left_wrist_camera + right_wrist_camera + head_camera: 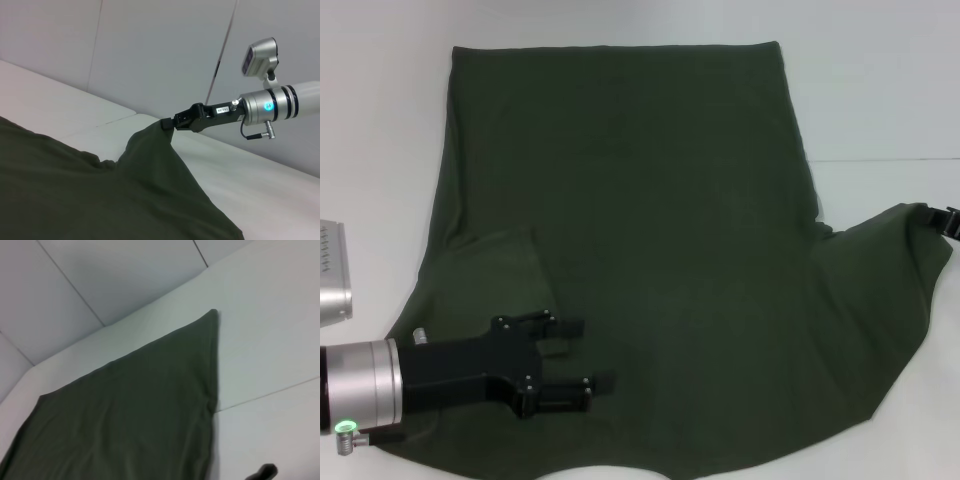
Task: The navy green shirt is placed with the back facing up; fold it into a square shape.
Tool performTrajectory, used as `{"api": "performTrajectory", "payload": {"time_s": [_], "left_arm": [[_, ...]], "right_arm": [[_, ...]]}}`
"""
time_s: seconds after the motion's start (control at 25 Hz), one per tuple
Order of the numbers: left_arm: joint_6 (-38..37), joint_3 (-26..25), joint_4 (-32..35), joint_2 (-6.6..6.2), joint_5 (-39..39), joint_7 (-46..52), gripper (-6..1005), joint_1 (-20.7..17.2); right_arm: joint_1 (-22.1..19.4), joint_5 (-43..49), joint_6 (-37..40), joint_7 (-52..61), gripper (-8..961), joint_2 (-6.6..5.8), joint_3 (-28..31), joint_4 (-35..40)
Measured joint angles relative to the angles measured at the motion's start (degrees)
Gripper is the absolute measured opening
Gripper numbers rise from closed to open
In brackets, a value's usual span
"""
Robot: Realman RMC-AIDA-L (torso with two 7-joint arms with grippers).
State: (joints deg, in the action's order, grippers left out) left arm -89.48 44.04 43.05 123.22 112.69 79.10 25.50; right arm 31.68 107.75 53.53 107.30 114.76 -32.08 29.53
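The navy green shirt (pixel 650 220) lies spread over the white table with its plain back up, hem at the far side. Its left sleeve (pixel 505 270) is folded inward onto the body. My left gripper (pixel 582 355) hovers open over the near left part of the shirt, nothing between its fingers. At the right edge of the head view my right gripper (pixel 944 218) is shut on the right sleeve, holding it up off the table. The left wrist view shows this right gripper (pixel 169 123) pinching a raised peak of the shirt (pixel 150 170). The right wrist view shows the shirt's hem corner (pixel 212 315).
The white table (pixel 880 90) shows bare around the shirt at the far side and on the right. A seam in the table top (pixel 890 159) runs across the right side. Grey wall panels (pixel 150 45) stand behind the table.
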Motion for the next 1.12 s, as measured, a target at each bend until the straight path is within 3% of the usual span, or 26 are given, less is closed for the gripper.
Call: {"api": "performTrajectory", "payload": {"time_s": [0.4, 0.52, 0.76, 1.12], "left_arm": [[0.01, -0.04, -0.06, -0.01, -0.18, 0.05, 875, 0.36], [0.01, -0.10, -0.08, -0.02, -0.20, 0.08, 875, 0.49], [0.27, -0.19, -0.08, -0.08, -0.13, 0.10, 875, 0.55], [1.39, -0.23, -0.17, -0.09, -0.28, 0.10, 876, 0.05]], "right_arm": [[1.57, -0.01, 9.42, 7.72, 30, -0.22, -2.47, 1.09], [4.02, -0.07, 10.70, 11.14, 62, 0.87, -5.93, 1.25], [9.12, -0.31, 14.40, 10.60, 124, 4.32, -10.10, 1.24], [9.83, -0.57, 15.90, 10.59, 276, 4.16, -9.52, 1.59]]}}
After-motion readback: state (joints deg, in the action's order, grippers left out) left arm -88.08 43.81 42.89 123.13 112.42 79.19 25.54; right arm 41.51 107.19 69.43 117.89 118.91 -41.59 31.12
